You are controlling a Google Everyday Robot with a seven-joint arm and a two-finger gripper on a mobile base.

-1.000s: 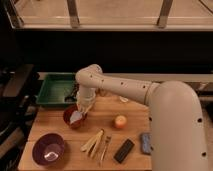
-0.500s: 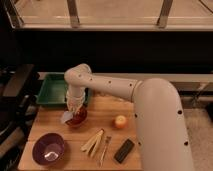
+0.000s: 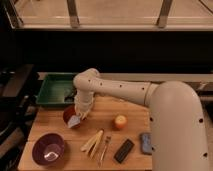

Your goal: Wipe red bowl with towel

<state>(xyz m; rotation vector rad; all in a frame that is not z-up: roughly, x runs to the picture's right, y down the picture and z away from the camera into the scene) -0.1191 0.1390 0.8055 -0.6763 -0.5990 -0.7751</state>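
Note:
The red bowl [image 3: 68, 114] sits on the wooden table [image 3: 125, 135], left of centre, just in front of the green tray. My gripper [image 3: 79, 116] reaches down over the bowl from the right. A pale grey towel [image 3: 75, 121] hangs at the gripper's tip over the bowl's front right rim. The arm [image 3: 120, 92] stretches from the right across the table's back and hides the bowl's right side.
A green tray [image 3: 52, 90] stands at the back left. A purple bowl [image 3: 48, 149] sits front left. An orange [image 3: 120, 121], a bunch of bananas and a fork [image 3: 97, 142], a black bar [image 3: 123, 150] and a blue sponge [image 3: 146, 142] lie to the right.
The gripper with the towel has shifted left and then slightly right over the red bowl. The arm swung with it. The other objects have stayed put.

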